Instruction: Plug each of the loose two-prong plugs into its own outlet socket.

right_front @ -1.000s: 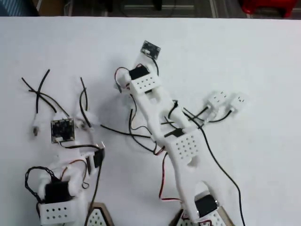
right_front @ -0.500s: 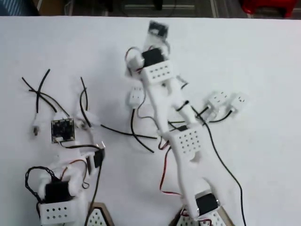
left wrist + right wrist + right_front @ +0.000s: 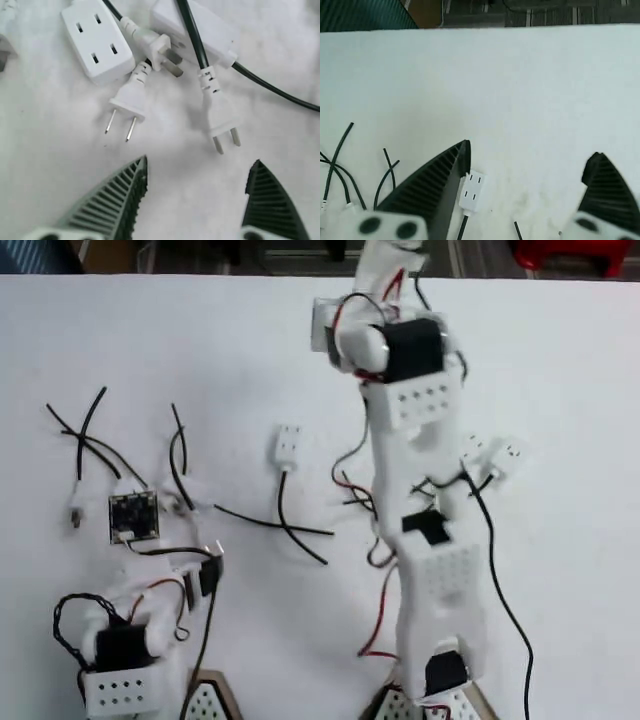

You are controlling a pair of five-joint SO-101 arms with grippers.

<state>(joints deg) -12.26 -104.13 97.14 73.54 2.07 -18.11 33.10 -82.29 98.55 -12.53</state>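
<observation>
My left gripper [image 3: 200, 161] is open just above the table, with nothing between its fingers. In front of it lie a white round-pin plug [image 3: 127, 102] and a white flat-blade plug [image 3: 220, 117], both loose. Beyond them sit a white outlet socket [image 3: 97, 40], a third plug [image 3: 160, 47] and a second white block [image 3: 200, 25]. My right gripper [image 3: 531, 150] is open and empty, raised high over the table. Below it lies a white socket [image 3: 471, 190] on a black cord; the same socket [image 3: 288, 443] shows mid-table in the high view.
Two more white sockets [image 3: 490, 455] lie side by side at the right, beside the right arm [image 3: 415, 410]. Loose black cords [image 3: 90, 440] cross at the left. The left arm [image 3: 125, 660] sits at the near left corner. The table's far edge [image 3: 200, 276] runs along the back.
The right arm has swung up and toward the far edge, off the mid-table socket, which now lies uncovered. The left arm has kept still.
</observation>
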